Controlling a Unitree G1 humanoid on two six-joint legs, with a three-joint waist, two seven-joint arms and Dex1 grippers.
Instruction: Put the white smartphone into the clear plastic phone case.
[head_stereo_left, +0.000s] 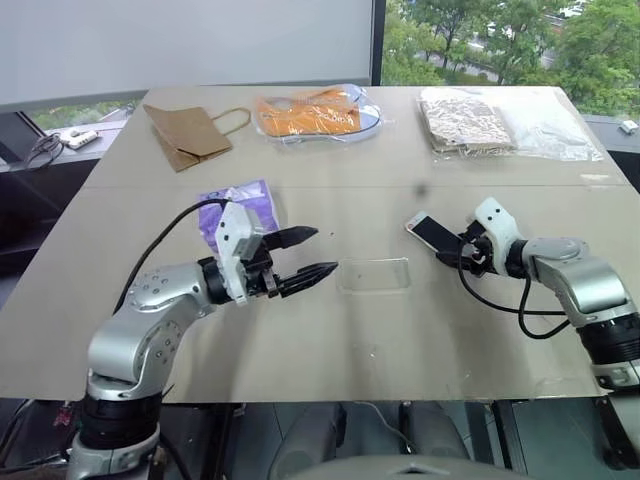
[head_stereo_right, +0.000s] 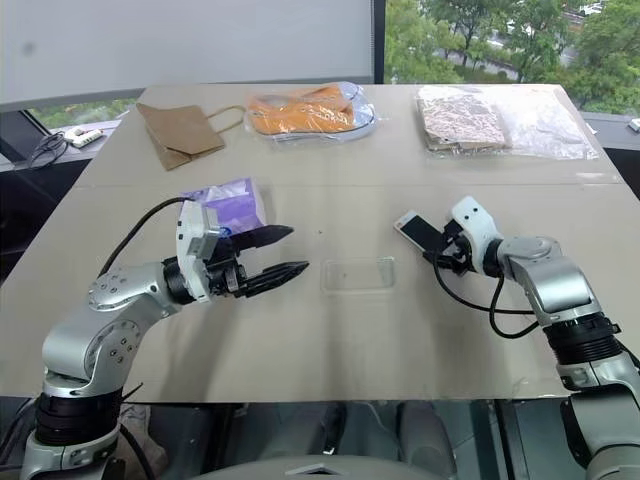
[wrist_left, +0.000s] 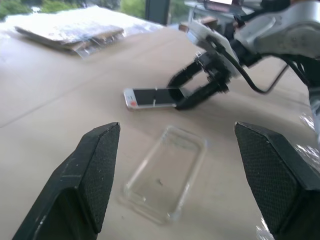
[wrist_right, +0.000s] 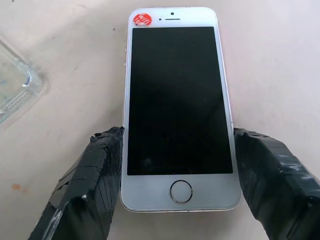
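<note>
The white smartphone (wrist_right: 177, 100) lies screen up on the tan table, right of centre. My right gripper (head_stereo_left: 462, 250) is at the phone's home-button end. One black finger (wrist_right: 100, 170) presses each long edge, so it is shut on the phone. The clear plastic phone case (head_stereo_left: 373, 275) lies flat and empty on the table, a short way left of the phone. My left gripper (head_stereo_left: 324, 252) hovers just left of the case, open and holding nothing, pointing toward the case (wrist_left: 165, 172) and the phone (wrist_left: 152, 97) beyond it.
A purple tissue pack (head_stereo_left: 240, 205) sits behind my left gripper. Along the far edge lie a brown paper bag (head_stereo_left: 190, 135), an orange item in a clear bag (head_stereo_left: 310, 115) and a patterned item in clear plastic (head_stereo_left: 470, 125). The table's front edge (head_stereo_left: 330, 398) is near.
</note>
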